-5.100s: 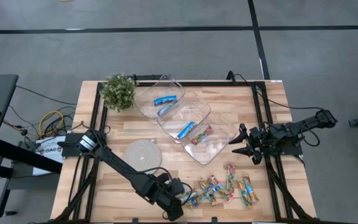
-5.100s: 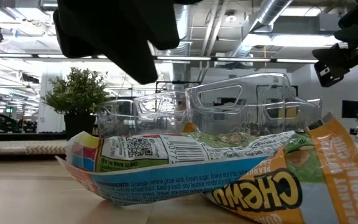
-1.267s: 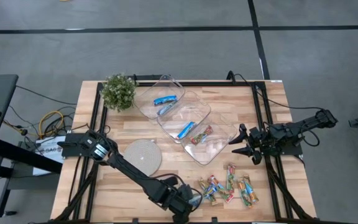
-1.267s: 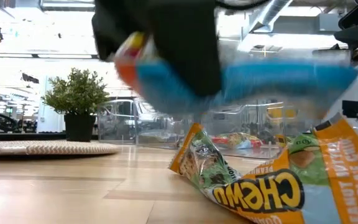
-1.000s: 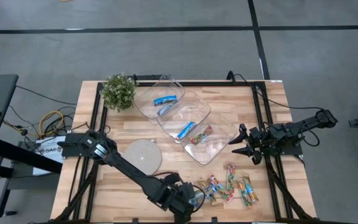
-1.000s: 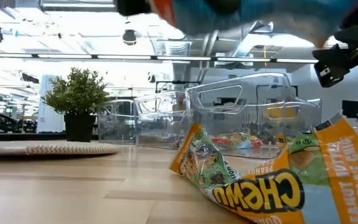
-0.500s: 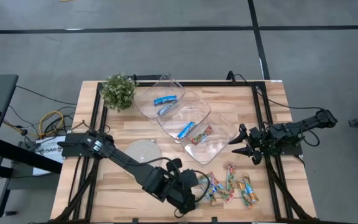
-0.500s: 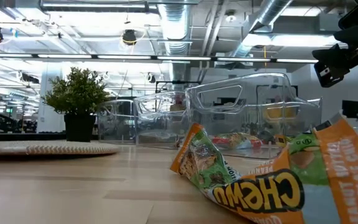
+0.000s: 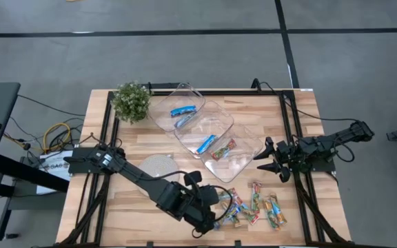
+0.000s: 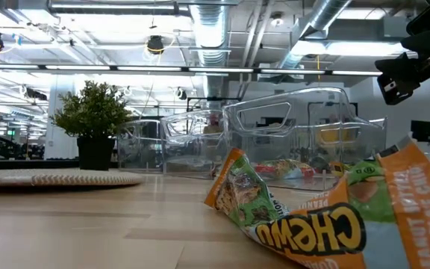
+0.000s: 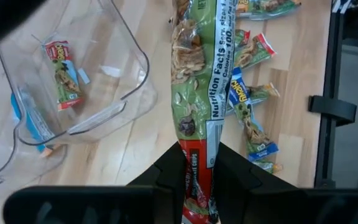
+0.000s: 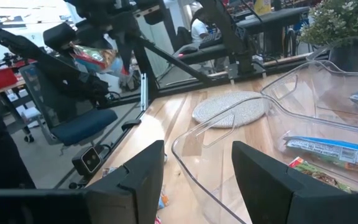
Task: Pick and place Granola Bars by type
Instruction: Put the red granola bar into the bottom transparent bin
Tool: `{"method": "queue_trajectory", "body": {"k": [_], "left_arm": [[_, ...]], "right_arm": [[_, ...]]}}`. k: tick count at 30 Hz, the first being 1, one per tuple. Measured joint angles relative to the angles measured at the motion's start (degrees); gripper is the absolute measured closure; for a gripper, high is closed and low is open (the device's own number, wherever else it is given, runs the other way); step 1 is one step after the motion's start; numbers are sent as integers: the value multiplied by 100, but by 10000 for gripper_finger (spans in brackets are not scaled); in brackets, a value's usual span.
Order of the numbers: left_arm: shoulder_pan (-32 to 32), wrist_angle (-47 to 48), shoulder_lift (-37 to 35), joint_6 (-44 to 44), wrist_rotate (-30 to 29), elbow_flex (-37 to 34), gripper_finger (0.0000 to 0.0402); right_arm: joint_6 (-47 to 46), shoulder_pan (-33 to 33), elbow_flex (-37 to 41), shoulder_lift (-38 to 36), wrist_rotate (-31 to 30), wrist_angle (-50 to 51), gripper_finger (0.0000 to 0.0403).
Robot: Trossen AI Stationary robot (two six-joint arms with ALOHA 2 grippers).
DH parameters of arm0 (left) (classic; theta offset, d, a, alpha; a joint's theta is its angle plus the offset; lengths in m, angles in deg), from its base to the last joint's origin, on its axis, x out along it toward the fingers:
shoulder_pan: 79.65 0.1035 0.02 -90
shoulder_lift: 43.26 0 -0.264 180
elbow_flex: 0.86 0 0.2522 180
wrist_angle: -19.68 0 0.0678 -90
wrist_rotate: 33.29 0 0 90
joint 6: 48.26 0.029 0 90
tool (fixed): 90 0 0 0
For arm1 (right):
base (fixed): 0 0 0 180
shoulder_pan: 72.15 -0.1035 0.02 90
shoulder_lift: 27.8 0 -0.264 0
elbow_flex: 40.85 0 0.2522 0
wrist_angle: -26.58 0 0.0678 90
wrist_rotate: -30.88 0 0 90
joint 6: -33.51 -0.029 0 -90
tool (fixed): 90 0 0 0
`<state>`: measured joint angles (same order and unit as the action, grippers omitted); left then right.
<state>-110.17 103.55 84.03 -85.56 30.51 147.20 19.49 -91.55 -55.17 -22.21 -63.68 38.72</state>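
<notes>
One green-and-red granola bar (image 11: 199,106), clenched endwise by the left gripper (image 11: 199,186), pointed lengthwise beside the nearest clear tray (image 11: 114,118); right gripper (image 12: 197,171) open, farther off.

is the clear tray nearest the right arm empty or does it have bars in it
Not empty. That clear tray holds one multicoloured bar; most of its floor is bare.
</notes>
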Motion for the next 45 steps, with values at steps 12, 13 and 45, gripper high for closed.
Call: {"method": "queue_trajectory", "body": {"k": [12, 13, 45], "left_arm": [[-70, -7, 0, 473, 13, 0, 347], [-53, -22, 0, 477, 10, 0, 347], [2026, -428, 7, -28, 187, -2, 347]], "right_arm": [[0, -2, -1, 0, 1, -5, 219], [0, -2, 0, 0, 2, -5, 219], [0, 0, 0, 2, 4, -8, 219]]}}
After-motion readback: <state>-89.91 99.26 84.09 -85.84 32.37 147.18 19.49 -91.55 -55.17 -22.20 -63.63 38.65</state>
